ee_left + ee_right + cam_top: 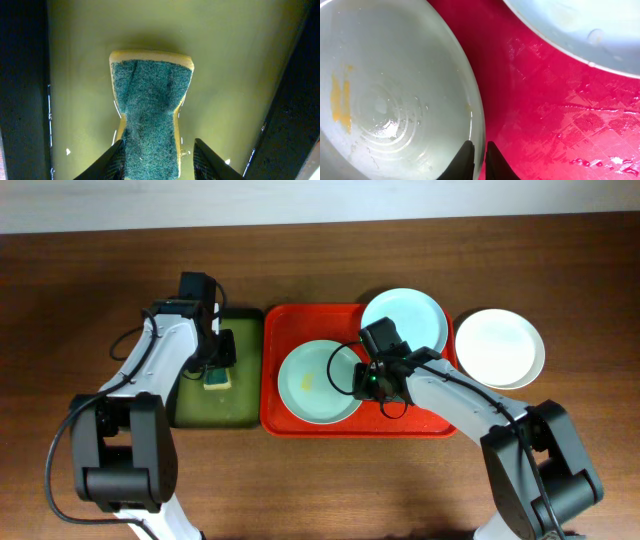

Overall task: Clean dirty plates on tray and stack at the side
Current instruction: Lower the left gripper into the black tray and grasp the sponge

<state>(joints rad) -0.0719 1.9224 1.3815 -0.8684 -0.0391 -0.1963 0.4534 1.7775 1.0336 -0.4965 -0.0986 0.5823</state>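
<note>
The left gripper (pixel 157 161) is partly open over the sponge (pixel 150 100). The sponge is scratchy green on top and soft yellow below. It is in the shiny dark green tray (pixel 195 405).

The right gripper (pixel 479 159) is almost together, pinching the thin rim of the pale green plate (pixel 395 100). This plate is round, smooth and wet, with a yellow smear (pixel 340 100), and it lies in the red tray (pixel 280 420).

The pale blue plate (pixel 404 320) hangs over the red tray's far corner. The white plate (pixel 500 348) sits on the brown wooden bench (pixel 330 480).
</note>
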